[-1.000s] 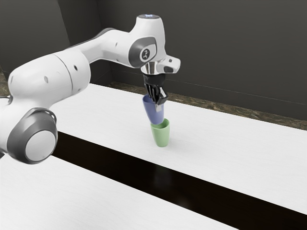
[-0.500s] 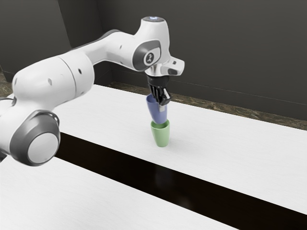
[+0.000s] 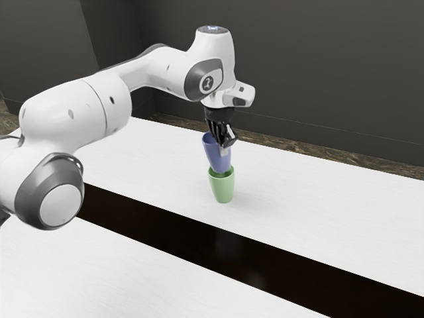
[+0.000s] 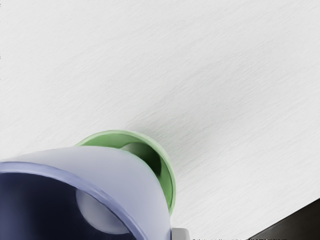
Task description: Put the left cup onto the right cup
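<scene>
A green cup stands upright on the white table. A blue cup is tilted slightly, its base down inside the green cup's mouth. My gripper is shut on the blue cup's rim, at the side toward the exterior view's right. In the wrist view the blue cup looms just under my hand, and the green cup shows as a rim behind it.
A dark gap runs between this table and a second white surface in the foreground. Dark walls stand behind the table's far edge. White tabletop stretches toward the exterior view's right of the cups.
The blue cup has come down slightly and shifted right, settling deeper into the green cup. My hand has moved a little toward the exterior view's right.
</scene>
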Motion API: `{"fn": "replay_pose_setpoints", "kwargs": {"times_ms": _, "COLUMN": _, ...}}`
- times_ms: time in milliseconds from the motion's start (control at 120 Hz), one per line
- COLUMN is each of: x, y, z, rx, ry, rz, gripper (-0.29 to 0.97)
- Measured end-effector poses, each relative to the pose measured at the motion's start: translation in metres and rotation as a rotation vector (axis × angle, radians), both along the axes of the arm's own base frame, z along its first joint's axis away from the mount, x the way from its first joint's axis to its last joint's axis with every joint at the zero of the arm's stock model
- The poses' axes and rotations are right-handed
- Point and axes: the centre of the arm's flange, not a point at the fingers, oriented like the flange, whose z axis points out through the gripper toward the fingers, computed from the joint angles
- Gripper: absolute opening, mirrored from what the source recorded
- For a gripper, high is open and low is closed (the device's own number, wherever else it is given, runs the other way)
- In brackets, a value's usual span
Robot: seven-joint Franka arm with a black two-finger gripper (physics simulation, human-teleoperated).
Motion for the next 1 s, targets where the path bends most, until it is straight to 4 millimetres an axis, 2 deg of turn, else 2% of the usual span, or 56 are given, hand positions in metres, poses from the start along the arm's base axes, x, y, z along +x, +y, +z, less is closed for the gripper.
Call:
{"fn": "replay_pose_setpoints", "kwargs": {"times_ms": 375, "x": 0.001, "y": 0.002, "z": -0.006, "rx": 0.007, "ry": 0.009, "rz": 0.011, "gripper": -0.09}}
{"fn": "replay_pose_setpoints", "kwargs": {"times_ms": 408, "x": 0.001, "y": 0.002, "z": -0.007, "rx": 0.007, "ry": 0.01, "rz": 0.011, "gripper": -0.05}}
{"fn": "replay_pose_setpoints", "kwargs": {"times_ms": 567, "x": 0.001, "y": 0.002, "z": -0.007, "rx": 0.008, "ry": 0.012, "rz": 0.012, "gripper": 0.3}}
{"fn": "replay_pose_setpoints", "kwargs": {"times_ms": 667, "x": 0.0, "y": 0.002, "z": -0.007, "rx": 0.008, "ry": 0.011, "rz": 0.012, "gripper": 0.44}}
{"fn": "replay_pose_setpoints", "kwargs": {"times_ms": 808, "x": 0.0, "y": 0.001, "z": -0.004, "rx": 0.008, "ry": 0.008, "rz": 0.012, "gripper": 0.56}}
{"fn": "replay_pose_setpoints", "kwargs": {"times_ms": 1000, "x": -0.003, "y": -0.001, "z": 0.011, "rx": 0.001, "ry": -0.005, "rz": 0.009, "gripper": 0.63}}
